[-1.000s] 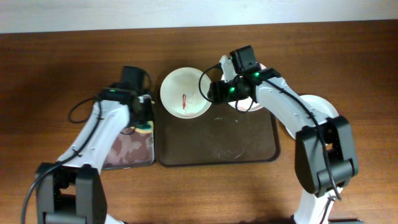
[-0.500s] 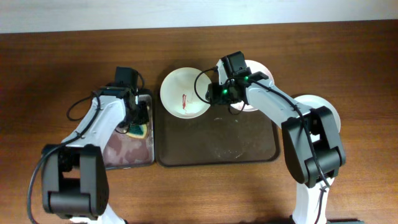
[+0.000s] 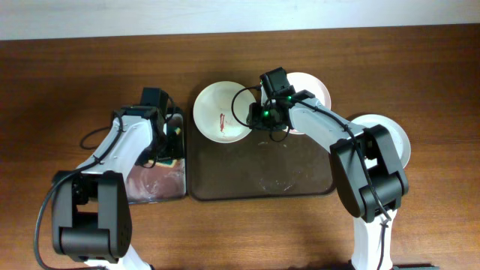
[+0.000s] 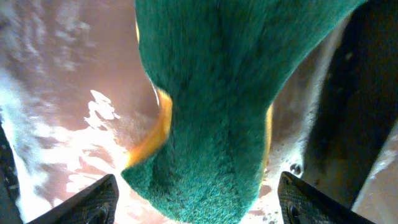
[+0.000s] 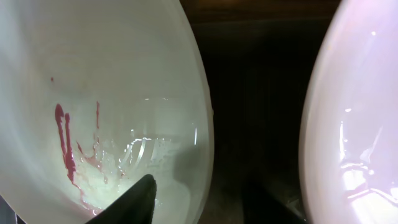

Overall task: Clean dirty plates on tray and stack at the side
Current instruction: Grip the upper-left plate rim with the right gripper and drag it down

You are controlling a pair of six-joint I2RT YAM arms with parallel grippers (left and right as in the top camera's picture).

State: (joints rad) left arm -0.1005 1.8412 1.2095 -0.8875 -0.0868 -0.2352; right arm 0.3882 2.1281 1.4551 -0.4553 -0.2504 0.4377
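Plates and hands, overhead and wrist views. The dark brown tray [image 3: 247, 176] lies at the middle of the wooden surface [image 3: 75, 75]. At its far left corner sits the streaked plate [image 3: 223, 112], round, shallow and pale, with thin red sauce lines and a wet smear on its floor. A second plate [image 3: 309, 90], glossy white, rests at the tray's far right corner, partly under the right arm. A third plate [image 3: 401, 135], white, lies off the tray to the right. The right hand [image 3: 259, 118] sits between the first two plates, its fingers [image 5: 142, 198] apart, one inside the streaked plate and one outside. Whether they pinch the rim cannot be told. The left hand [image 4: 203, 200], spread wide, hangs over the grey metal tray [image 3: 150, 184], a green-and-yellow sponge [image 4: 211, 93] between its fingers.
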